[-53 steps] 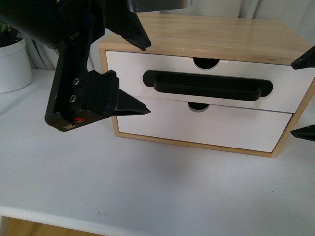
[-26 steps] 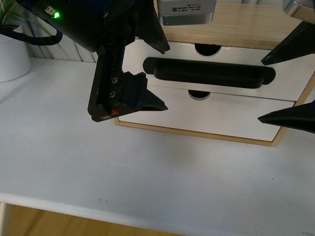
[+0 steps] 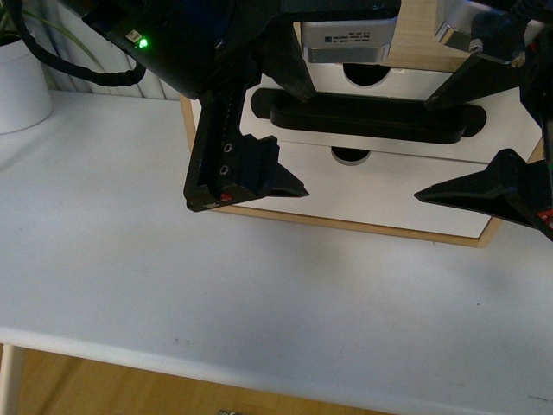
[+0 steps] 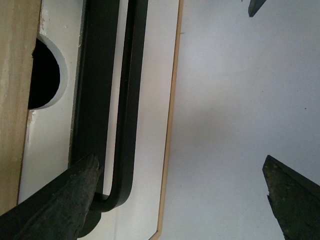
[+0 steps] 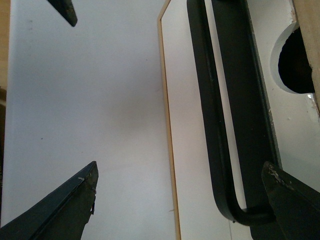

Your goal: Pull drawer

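Observation:
The drawer (image 3: pixel 501 130), white-fronted with a half-round notch (image 3: pixel 363 78), is the upper one in a wooden cabinet (image 3: pixel 194 138). Its long black bar handle (image 3: pixel 371 117) runs across the front. My left gripper (image 3: pixel 304 143) is open at the handle's left end. In the left wrist view, one finger (image 4: pixel 75 195) lies by the bend of the handle (image 4: pixel 125 100). My right gripper (image 3: pixel 421 151) is open at the right end. In the right wrist view, one finger (image 5: pixel 290 200) sits by the handle (image 5: pixel 205 100). I cannot tell whether either gripper touches the handle.
A plain white drawer front (image 3: pixel 389 194) without a handle sits below, and each gripper's lower finger hangs in front of it. The cabinet stands on a white table (image 3: pixel 259 303), whose front edge is near. A white plant pot (image 3: pixel 22 86) stands at the far left.
Both arms have closed in on the handle: the left gripper moved right to its left end, and the right gripper came in from the right edge. Both stayed open.

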